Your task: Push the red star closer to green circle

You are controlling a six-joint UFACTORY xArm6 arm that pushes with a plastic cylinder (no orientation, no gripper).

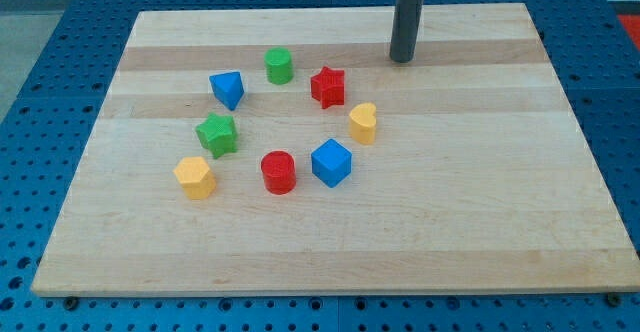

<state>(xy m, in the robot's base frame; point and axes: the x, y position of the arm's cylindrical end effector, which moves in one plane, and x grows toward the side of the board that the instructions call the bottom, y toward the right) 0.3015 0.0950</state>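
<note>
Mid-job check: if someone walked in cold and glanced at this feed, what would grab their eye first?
Probably the loose ring of eight coloured blocks on the wooden board, left of centre. Next, my tip, standing apart near the view's top, up and to the right of the ring. Its nearest block is the red star, which sits just right of the green circle with a small gap between them.

On the wooden table lie a green circle, red star, blue triangle, green star, yellow heart, blue cube, red cylinder and yellow hexagon, ringed loosely; my tip rests there too.
</note>
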